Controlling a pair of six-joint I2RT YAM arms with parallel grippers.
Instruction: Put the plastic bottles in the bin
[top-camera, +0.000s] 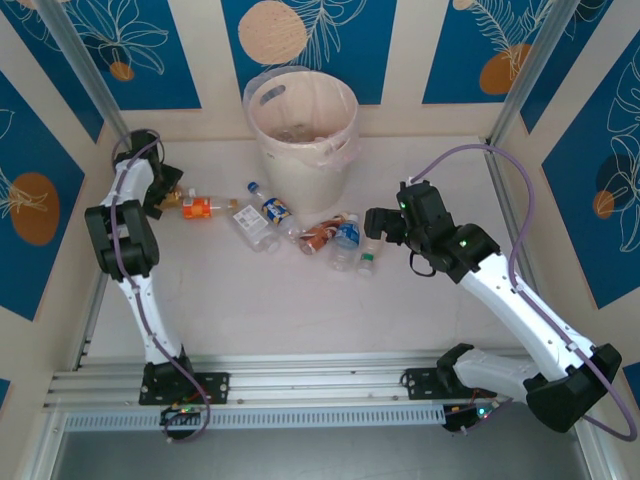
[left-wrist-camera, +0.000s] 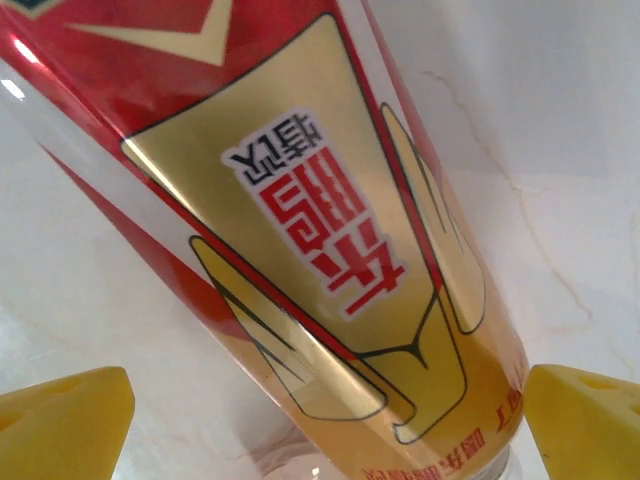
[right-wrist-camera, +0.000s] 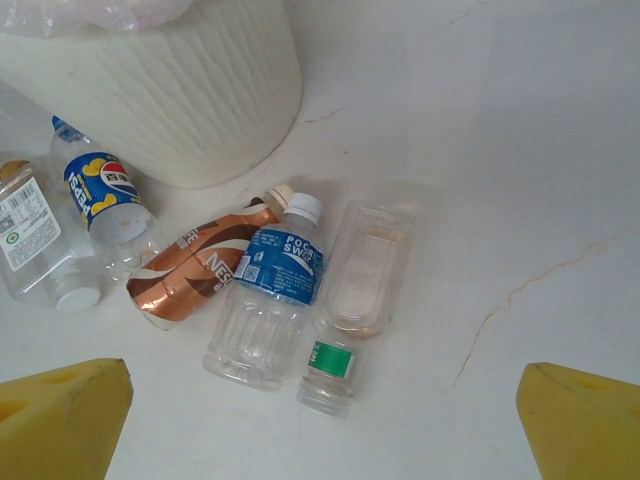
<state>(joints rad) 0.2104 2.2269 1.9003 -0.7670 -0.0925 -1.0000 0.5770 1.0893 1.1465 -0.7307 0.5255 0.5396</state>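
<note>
1. Bottles lie on their sides in a loose row on the pale, veined tabletop (top-camera: 300, 310), all outside the bin (top-camera: 300, 125).
2. The bin stands upright at the far middle, with a clear liner bag (top-camera: 335, 150) folded over its rim.
3. At the left end of the row is the red-and-gold-labelled bottle (top-camera: 197, 207), apart from the others and well left of the bin.
4. The left tool (left-wrist-camera: 325, 425) has its jaws wide, one on each side of that bottle. In the wrist view, the red-and-gold label runs between the yellow fingertips (left-wrist-camera: 60, 420). Whether either pad touches the plastic cannot be told.
5. Near the bin's foot, the white-labelled clear bottle (right-wrist-camera: 35, 240) and the Pepsi bottle (right-wrist-camera: 105, 195) lie side by side.
6. To their right, three more are packed together. The brown-labelled bottle (right-wrist-camera: 195, 275) lies against the Pocari Sweat bottle (right-wrist-camera: 270, 300). Beside that is the clear bottle with a green band (right-wrist-camera: 330, 360).
7. The right tool (right-wrist-camera: 325, 420) hovers above the tabletop just to the right of this cluster, with its jaws wide and nothing between them. The green-banded bottle is nearest to it.
</note>
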